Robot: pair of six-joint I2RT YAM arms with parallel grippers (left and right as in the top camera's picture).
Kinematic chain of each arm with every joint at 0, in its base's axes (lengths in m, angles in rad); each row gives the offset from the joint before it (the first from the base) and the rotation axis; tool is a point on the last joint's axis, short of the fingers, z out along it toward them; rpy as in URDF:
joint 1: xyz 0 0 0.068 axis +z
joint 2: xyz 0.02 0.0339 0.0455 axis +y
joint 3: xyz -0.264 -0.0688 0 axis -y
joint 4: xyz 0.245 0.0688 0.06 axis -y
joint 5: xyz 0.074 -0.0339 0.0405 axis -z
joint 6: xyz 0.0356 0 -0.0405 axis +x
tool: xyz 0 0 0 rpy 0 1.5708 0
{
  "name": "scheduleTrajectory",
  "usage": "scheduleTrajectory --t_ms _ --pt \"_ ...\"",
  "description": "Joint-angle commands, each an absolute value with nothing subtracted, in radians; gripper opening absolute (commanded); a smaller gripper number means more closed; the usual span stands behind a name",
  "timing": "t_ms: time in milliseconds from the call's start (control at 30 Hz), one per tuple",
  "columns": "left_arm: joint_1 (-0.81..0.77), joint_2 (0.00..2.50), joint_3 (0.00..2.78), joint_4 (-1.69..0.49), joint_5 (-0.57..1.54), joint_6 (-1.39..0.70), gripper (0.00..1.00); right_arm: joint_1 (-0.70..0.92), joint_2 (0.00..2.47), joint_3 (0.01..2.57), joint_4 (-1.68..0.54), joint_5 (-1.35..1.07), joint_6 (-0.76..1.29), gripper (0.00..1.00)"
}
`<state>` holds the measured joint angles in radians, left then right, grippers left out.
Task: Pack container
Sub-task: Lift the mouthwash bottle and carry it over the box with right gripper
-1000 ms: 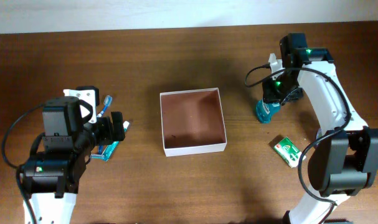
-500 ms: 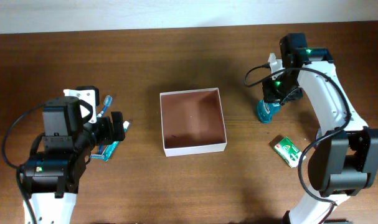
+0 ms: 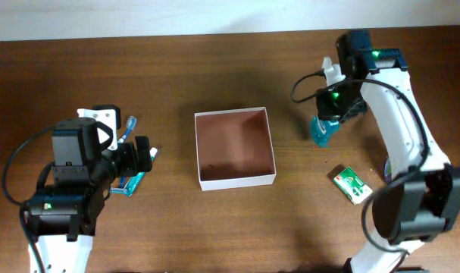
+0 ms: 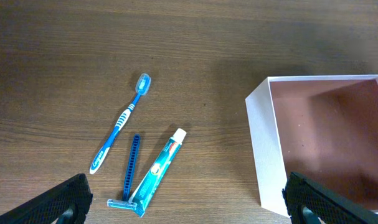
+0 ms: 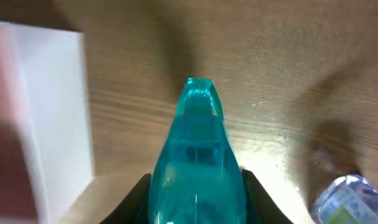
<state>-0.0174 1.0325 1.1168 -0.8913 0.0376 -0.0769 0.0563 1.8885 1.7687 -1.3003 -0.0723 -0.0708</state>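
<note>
My right hand, closed on the teal bottle: a slack pinch could drop it short of the container.

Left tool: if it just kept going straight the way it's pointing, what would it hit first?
Probably bare table between the toothpaste tube and the container; depth is unclear.

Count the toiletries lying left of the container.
3, all left of the container: a toothbrush, a razor beside it, a toothpaste tube beside the razor. Others may be hidden.
</note>
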Motion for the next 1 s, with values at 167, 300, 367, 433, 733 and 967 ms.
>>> scheduleTrajectory --t_ms 167,300,367,433,733,967 --pt "-0.017 1.035 1.139 -0.892 0.045 -0.089 0.99 0.312 1.636 1.995 -1.388 -0.070 0.109 0.04" --pt "-0.017 1.035 1.139 -0.892 0.045 -0.090 0.99 0.476 1.633 2.012 -1.379 -0.046 0.234 0.04" --pt "-0.017 1.035 1.139 -0.892 0.045 -0.090 0.99 0.559 1.664 2.012 -1.353 0.017 0.308 0.04" --pt "-0.017 1.035 1.139 -0.892 0.045 -0.089 0.99 0.632 1.718 2.012 -1.308 0.042 0.382 0.04" --pt "-0.017 1.035 1.139 -0.892 0.045 -0.090 0.99 0.699 1.971 2.012 -1.232 0.068 0.590 0.04" --pt "-0.017 1.035 1.139 -0.892 0.045 -0.090 0.99 0.698 2.097 2.012 -1.162 0.060 0.589 0.04"
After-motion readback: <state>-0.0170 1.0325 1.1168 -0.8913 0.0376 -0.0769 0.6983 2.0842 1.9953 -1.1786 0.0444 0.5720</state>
